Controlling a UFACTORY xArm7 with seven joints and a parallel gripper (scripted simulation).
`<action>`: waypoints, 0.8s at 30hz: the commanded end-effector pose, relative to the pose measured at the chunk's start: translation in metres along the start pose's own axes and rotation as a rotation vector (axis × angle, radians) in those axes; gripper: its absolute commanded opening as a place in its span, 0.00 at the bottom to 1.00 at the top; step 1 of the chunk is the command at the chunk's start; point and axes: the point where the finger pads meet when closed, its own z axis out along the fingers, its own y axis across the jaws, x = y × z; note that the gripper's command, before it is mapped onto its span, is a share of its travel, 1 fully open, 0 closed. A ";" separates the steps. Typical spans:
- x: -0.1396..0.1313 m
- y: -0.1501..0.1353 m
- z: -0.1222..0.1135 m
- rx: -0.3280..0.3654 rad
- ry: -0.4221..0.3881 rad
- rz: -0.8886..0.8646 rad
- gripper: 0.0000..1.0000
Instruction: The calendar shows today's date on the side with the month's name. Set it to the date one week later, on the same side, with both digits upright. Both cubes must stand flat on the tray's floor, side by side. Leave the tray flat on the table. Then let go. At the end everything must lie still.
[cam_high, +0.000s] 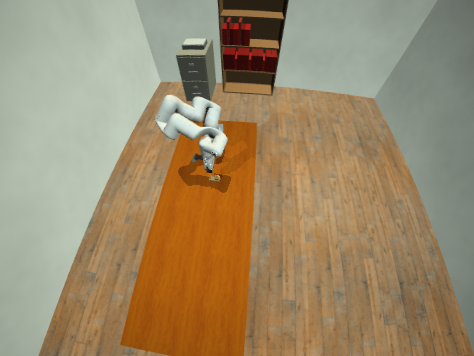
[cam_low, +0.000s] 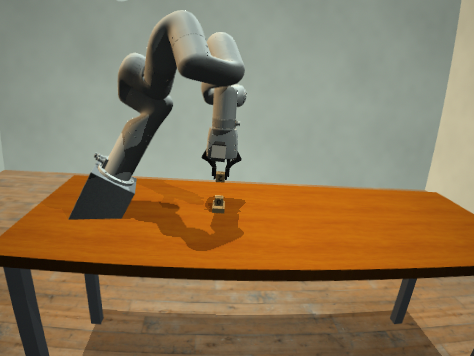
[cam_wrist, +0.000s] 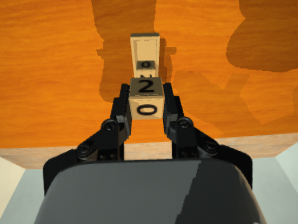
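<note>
Arm over orange table (cam_low: 320, 235), gripper (cam_low: 220, 172) clamped on one cube (cam_low: 220, 175), held clear above tray (cam_low: 218, 204).

Left to right, from the room's front: dark wedge base (cam_low: 95, 202) at table's left end, arm arching right, tray with second cube (cam_wrist: 145, 64) under the gripper, then bare wood. Held cube shows 2 and 0. Plank floor, grey walls; filing cabinet (cam_high: 196, 70) and bookshelf (cam_high: 220, 45) behind.
</note>
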 end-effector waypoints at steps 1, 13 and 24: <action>0.000 -0.001 0.004 0.002 0.000 -0.001 0.27; 0.000 -0.001 0.033 0.002 0.000 -0.001 0.27; 0.000 -0.001 0.061 0.002 0.000 -0.001 0.27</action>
